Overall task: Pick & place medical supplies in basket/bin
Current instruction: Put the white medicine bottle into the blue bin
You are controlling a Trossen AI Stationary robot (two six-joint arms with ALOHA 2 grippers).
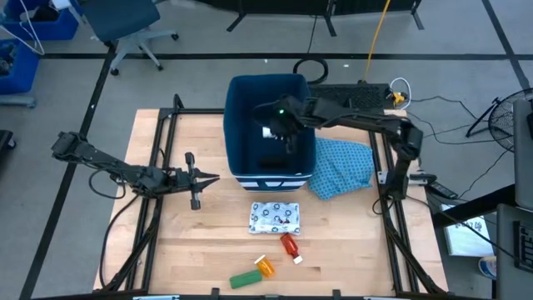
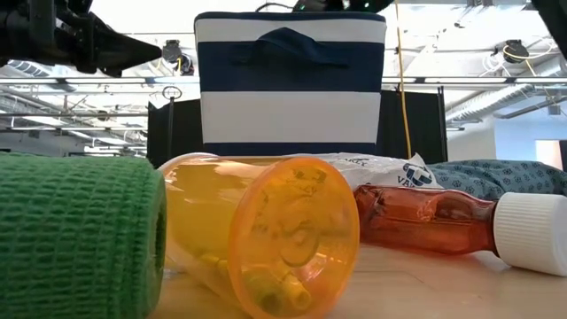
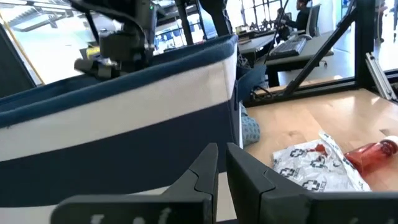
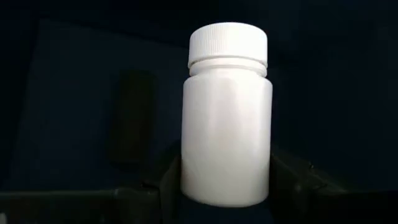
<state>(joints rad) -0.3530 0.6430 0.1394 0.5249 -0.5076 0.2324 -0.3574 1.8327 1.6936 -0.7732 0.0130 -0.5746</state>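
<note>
blue patterned cloth point(image 1: 343, 167) crumpled on wooden table point(image 1: 200, 242); office chair point(image 1: 125, 21) beyond.

In the low view the green block point(image 2: 75, 235) is cut off by the left and bottom edges, and the orange vial point(image 2: 266, 235) hides part of the packet point(image 2: 376, 168). The bin point(image 2: 290, 84) shows its rim just below the top edge. In the right wrist view a dark shape point(image 4: 134, 118) in the bin stays too dim to identify.

Even overhead light falls on the pale wooden surface point(image 1: 208, 242); the deep dark-blue rectangular bin point(image 1: 271, 125) stays shadowed inside. At surface level, the translucent orange vial point(image 2: 266, 235) blurs against the white packet.
</note>
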